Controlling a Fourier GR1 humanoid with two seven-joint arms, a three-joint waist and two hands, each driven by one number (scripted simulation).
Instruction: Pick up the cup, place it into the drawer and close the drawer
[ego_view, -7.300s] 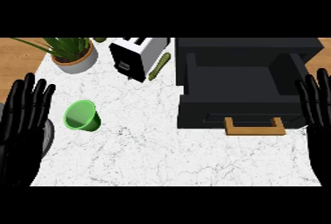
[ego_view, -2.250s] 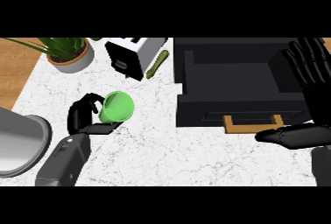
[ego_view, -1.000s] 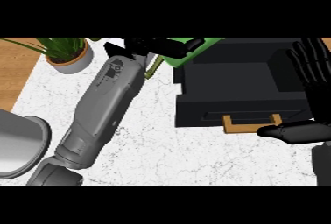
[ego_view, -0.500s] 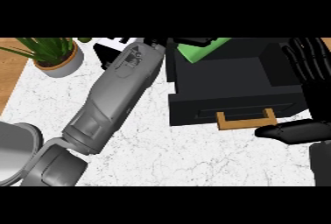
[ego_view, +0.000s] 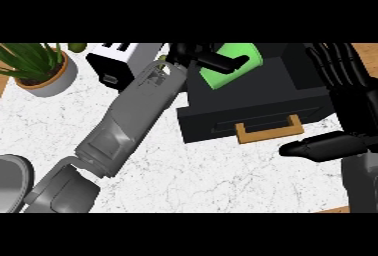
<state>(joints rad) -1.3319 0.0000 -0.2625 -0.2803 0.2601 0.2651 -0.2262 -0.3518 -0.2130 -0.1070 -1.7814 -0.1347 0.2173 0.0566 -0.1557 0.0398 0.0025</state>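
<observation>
White marble counter (ego_view: 221, 180) w/ wood floor showing at the edges; black drawer unit (ego_view: 251, 107) sits upper right of centre, drawer pulled open, tan handle (ego_view: 269, 131) facing the lower edge. Potted plant (ego_view: 37, 67) upper left, toaster (ego_view: 122, 62) just right of it, grey round object at lower left edge.

Left hand (ego_view: 199, 54) reaches diagonally across frame from lower left, fingers curled round the green cup (ego_view: 232, 65), which hangs tilted over the upper left part of the open drawer, near its left wall. Can't tell if the cup touches the drawer floor yet. Right hand (ego_view: 347, 95) rests at the right edge beside the drawer unit, fingers straight, thumb sticking out toward the handle, holding nothing.

Risks, as I judge it: cup is close to the left wall, so release there could catch the rim & tip it out onto the counter. If it lies tall or tilted it may jam when the drawer closes. Left forearm is near the toaster; pulling back carelessly could knock it.
</observation>
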